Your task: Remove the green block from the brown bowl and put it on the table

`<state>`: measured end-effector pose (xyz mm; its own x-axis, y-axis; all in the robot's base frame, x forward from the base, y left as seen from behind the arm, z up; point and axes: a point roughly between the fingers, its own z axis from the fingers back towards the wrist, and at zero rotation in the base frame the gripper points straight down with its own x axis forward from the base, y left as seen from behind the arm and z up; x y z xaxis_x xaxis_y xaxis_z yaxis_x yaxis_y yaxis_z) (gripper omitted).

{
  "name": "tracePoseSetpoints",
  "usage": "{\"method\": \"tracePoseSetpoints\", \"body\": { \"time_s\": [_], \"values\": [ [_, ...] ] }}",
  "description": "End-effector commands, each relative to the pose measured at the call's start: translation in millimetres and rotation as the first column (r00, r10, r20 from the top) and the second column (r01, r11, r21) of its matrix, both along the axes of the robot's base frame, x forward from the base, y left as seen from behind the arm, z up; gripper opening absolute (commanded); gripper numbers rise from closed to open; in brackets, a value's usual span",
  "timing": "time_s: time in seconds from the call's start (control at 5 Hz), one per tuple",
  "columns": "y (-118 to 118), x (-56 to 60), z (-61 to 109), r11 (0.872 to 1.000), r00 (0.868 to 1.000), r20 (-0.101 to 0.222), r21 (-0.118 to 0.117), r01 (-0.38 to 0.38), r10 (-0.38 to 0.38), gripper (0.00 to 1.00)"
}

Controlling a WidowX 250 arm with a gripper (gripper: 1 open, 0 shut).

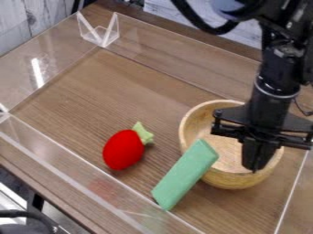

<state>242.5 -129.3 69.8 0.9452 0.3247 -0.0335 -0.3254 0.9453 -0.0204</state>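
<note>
Nearest the camera, the green block [185,177] lies low and right of centre in the frame. Its long axis runs on a diagonal, from a lower-left end resting on the tabletop [110,87] up to an upper-right end that leans against the outer front wall of the brown bowl [232,144]. It is propped on the rim's outside, not sitting in the hollow. To its left, apart from it, lies a red strawberry toy [124,148] with its green leaf pointing toward the bowl.

Behind the block, the bowl stands at the right of the frame, and its hollow looks empty apart from what hangs over it.

Over the bowl's right half hangs the hand [259,161], pointing straight down, fingers drawn tight together with nothing between them. Its tip seems to dip inside the rim, though the angle does not show whether it touches the wood.

The relation that matters is this: the block lies to the lower left of the hand in the picture, across the bowl's front rim, with its upper end the nearer part. Any further move on the block would likely mean crossing left over that rim and meeting the bar across its narrow width, square to the diagonal. As it stands, the block looks largely out of the bowl already.
</note>
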Motion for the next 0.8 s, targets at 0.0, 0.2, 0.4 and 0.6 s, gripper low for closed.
{"method": "tracePoseSetpoints", "body": {
  "time_s": [0.0, 0.2, 0.4, 0.6],
  "values": [
    [5, 1.6, 1.0, 0.998, 0.998, 0.032, -0.02, 0.051, -0.05, 0.0],
    [14, 1.6, -5.3, 0.996, 0.995, 0.037, -0.022, 0.091, -0.09, 0.0],
    [16, 11.1, -5.4, 0.991, 0.991, 0.041, -0.024, 0.13, -0.129, 0.0],
    [15, 15.3, -4.4, 0.987, 0.986, 0.042, -0.011, 0.16, -0.159, 0.0]
  ]
}}
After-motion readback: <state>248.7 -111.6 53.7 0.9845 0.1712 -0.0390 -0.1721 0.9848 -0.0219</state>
